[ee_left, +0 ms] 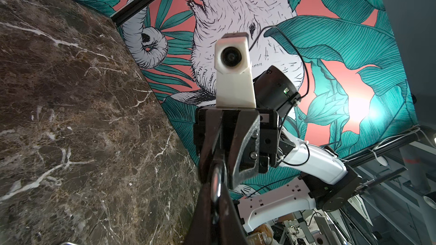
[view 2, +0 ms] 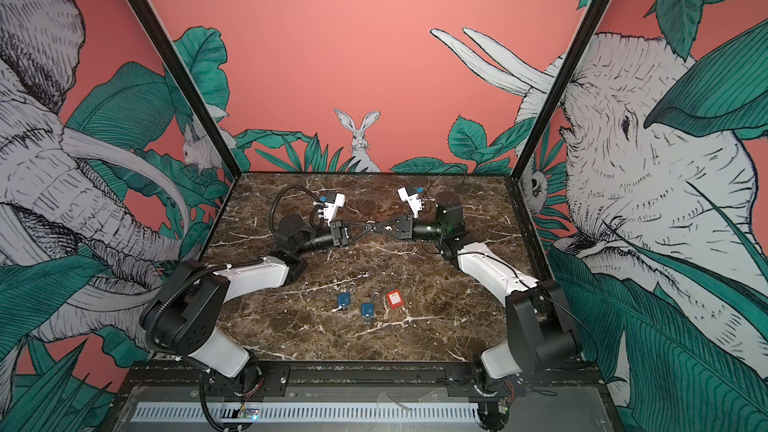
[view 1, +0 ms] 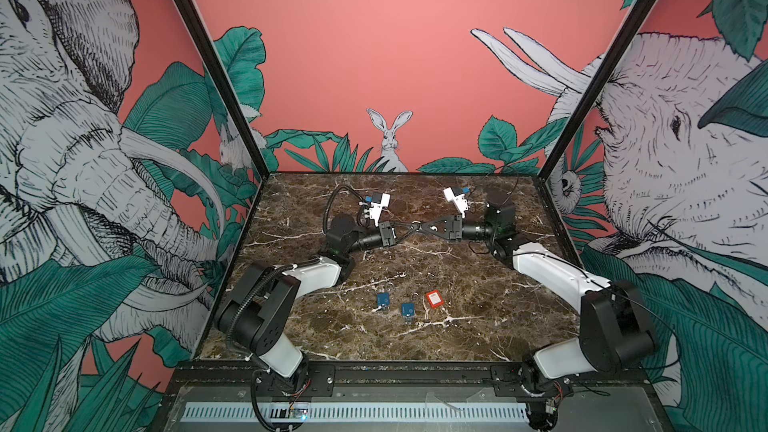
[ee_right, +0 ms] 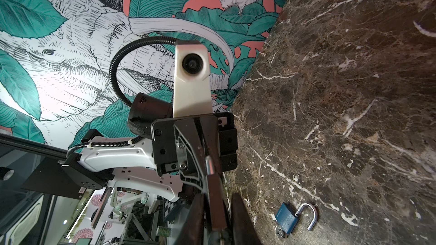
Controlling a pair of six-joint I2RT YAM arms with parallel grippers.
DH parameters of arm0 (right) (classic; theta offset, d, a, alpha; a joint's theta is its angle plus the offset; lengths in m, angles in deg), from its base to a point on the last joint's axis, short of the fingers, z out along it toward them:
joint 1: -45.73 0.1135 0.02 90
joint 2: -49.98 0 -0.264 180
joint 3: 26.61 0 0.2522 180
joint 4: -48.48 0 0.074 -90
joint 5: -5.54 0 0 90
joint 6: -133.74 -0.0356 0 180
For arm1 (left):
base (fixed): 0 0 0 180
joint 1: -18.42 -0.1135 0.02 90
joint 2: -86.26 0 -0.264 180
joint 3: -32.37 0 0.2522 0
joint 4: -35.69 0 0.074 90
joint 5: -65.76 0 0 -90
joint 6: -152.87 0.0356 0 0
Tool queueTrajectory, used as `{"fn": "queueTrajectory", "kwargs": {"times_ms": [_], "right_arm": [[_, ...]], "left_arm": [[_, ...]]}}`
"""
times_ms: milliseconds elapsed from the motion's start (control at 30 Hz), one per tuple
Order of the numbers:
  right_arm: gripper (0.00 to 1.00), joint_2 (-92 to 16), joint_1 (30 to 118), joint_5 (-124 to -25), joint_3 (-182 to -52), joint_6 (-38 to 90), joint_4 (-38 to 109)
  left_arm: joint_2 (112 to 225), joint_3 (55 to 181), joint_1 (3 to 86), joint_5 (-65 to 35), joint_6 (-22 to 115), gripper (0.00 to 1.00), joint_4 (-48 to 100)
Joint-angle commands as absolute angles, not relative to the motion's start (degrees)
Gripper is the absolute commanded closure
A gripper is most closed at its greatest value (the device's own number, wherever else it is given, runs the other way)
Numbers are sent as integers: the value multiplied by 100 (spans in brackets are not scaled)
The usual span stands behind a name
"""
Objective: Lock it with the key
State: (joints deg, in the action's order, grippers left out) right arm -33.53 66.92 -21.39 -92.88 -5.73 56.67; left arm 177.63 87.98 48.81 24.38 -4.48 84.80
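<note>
On the near part of the marble table (view 1: 478, 326) lie a blue padlock (view 1: 382, 300), a second blue padlock (view 1: 407, 310) and a red padlock (view 1: 433, 299), in a loose row and apart from one another. The right wrist view shows one blue padlock (ee_right: 286, 220) lying flat with its shackle swung open; which of the two it is we cannot tell.

Beyond them we see both arms rise from the table's near edge, fold at raised elbows and reach away and inward. The left arm (view 1: 307, 274) comes from the left and the right arm (view 1: 552, 272) from the right, wrists level above the table.

At the far middle, in both top views, the pincers meet tip to tip. The left pincer (view 1: 411, 229) is clenched on a small silvery piece (ee_left: 215, 181), which the left wrist view shows as a metal loop pinched between its fingers. Whether it is the key or a shackle we cannot tell. The right pincer (view 1: 420, 226) has its jaws close together at the same spot; whether it grips that piece we cannot tell.
</note>
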Motion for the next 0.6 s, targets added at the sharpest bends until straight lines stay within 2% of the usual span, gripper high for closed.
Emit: {"fn": "queueTrajectory", "kwargs": {"times_ms": [0, 333, 567], "right_arm": [[87, -3140, 6647, -2143, -9241, -633, 5912], [84, -3027, 6554, -2192, -9108, -776, 6102], [74, -3019, 6557, -2206, -9038, -926, 6363]], "left_arm": [[17808, 8744, 4891, 2357, -491, 100, 8828], [17861, 8657, 4786, 2225, -632, 100, 9027], [17993, 8659, 4781, 2208, -840, 100, 9316]]}}
